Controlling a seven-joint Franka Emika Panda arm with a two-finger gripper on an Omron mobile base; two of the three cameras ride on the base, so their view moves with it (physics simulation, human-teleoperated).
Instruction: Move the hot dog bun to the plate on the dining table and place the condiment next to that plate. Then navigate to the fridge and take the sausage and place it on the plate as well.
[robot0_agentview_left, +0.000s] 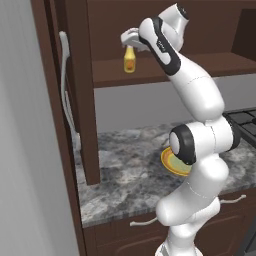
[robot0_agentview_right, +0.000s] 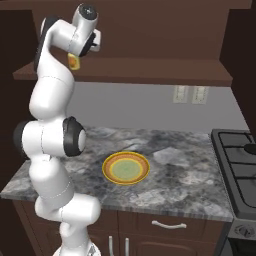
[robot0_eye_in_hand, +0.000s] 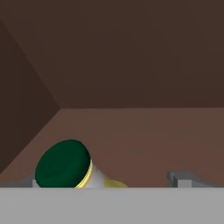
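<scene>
Condiment bottle (robot0_agentview_left: 129, 60), yellow with a dark green cap, stands upright on the wooden shelf (robot0_agentview_left: 200, 67) above the bench (robot0_agentview_right: 175, 175). The tool (robot0_agentview_left: 129, 40) is positioned directly over the cap, jaws spread wide and grasping nothing. In the hand view the green cap (robot0_eye_in_hand: 63, 164) lies between the two fingertips (robot0_eye_in_hand: 181, 178), nearer the left one, so the approach is off-centre. This top-down stance suits a grasp at the cap or neck.

Clearance is limited: the shelf's rear wall lies close behind the bottle, and a dark cabinet post (robot0_agentview_left: 87, 100) stands to its left. The arm's upper links crowd the shelf opening.

On the bench below rests a yellow-rimmed plate (robot0_agentview_right: 126, 168), apart from the bottle. A stove (robot0_agentview_right: 240, 160) adjoins the bench on the right. Wall outlets (robot0_agentview_right: 189, 94) sit under the shelf.
</scene>
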